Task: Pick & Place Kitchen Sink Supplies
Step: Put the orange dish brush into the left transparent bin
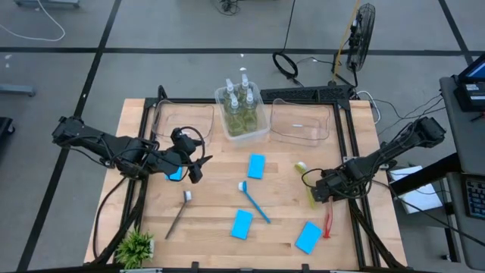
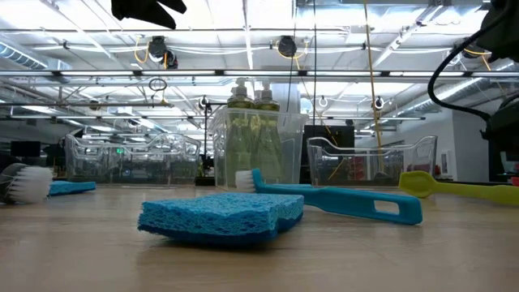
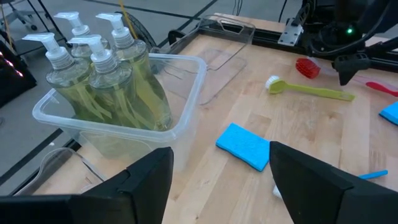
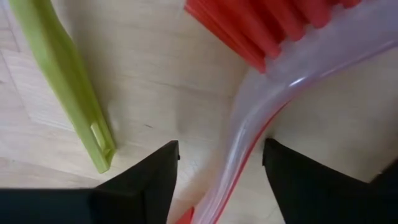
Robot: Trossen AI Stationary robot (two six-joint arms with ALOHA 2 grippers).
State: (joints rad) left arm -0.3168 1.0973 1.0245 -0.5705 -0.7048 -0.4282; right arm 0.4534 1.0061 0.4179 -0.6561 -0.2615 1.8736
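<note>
We are reaching our right gripper (image 4: pixel 217 177) down over the red long-handled brush (image 4: pixel 267 118) lying near the table's right edge, fingers spread on either side of its handle, not clenched. Our left gripper (image 1: pixel 198 163) is hovering released, above the light-blue rectangular sponge (image 1: pixel 175 174) at the left.
</note>
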